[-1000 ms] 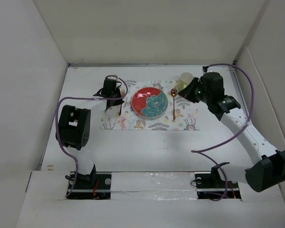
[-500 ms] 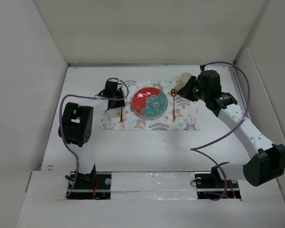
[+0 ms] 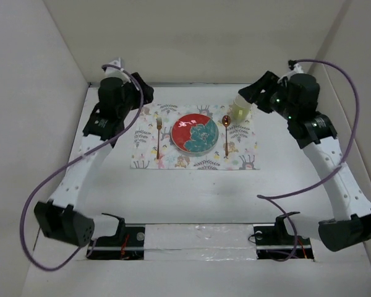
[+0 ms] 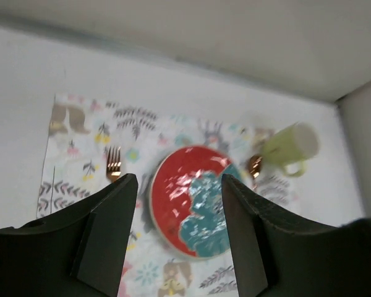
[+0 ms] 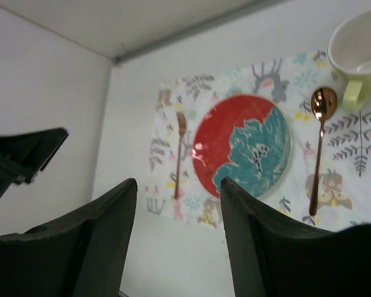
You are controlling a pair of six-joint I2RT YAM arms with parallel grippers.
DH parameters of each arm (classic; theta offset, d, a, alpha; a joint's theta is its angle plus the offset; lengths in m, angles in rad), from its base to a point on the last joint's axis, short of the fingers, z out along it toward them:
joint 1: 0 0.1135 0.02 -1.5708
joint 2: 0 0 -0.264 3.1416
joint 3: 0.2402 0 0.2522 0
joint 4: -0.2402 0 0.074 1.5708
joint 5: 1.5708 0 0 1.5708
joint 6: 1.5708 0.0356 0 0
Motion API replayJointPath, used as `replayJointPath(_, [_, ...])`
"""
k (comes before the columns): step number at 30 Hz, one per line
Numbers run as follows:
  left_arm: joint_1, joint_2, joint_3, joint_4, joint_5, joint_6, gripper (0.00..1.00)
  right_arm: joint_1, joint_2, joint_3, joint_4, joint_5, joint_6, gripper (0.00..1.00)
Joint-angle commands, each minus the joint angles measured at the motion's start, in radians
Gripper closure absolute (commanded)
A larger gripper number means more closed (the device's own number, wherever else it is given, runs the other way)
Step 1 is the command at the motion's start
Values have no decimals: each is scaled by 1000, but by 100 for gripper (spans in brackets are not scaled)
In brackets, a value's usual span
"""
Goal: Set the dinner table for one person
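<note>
Mostly white dinner table (image 3: 191,192), pale walls (image 3: 204,43)

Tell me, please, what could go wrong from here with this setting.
1. The mug stands at the far right corner of the placemat, near the open right hand in the top view. A low arm move might knock it.
2. Its handle lies close to the spoon bowl, so a pushed mug would probably shift the spoon too.

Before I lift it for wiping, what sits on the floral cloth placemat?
A copper fork, red-and-teal round plate, copper spoon, pale-green ceramic mug. The floral placemat print beneath them is covered.
</note>
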Motion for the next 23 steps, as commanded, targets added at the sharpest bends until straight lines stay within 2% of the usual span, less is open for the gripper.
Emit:
replayJointPath(1, [-7, -166, 35, -43, -64, -64, 46, -27, -127, 110, 69, 42, 33, 36])
replayJointPath(4, [-7, -290, 18, -63, -147, -88, 43, -48, -228, 85, 126, 154, 44, 32])
replayJointPath(5, [4, -317, 3, -69, -194, -103, 42, -48, -248, 72, 143, 236, 41, 31])
replayJointPath(9, [13, -442, -11, -89, -289, -116, 42, -48, -296, 43, 108, 355, 18, 30])
replayJointPath(13, [13, -486, 38, -118, -378, -107, 42, -48, -325, 75, 111, 461, -25, 31])
replayJointPath(17, [13, -501, 105, -102, -440, -61, 41, -48, -357, 89, 196, 626, -120, 32])
replayJointPath(21, [13, -498, 92, -85, -416, -44, 41, -48, -341, 78, 201, 605, -131, 32])
replayJointPath(23, [13, -495, 63, -74, -386, -50, 33, -59, -330, 74, 186, 561, -111, 32])
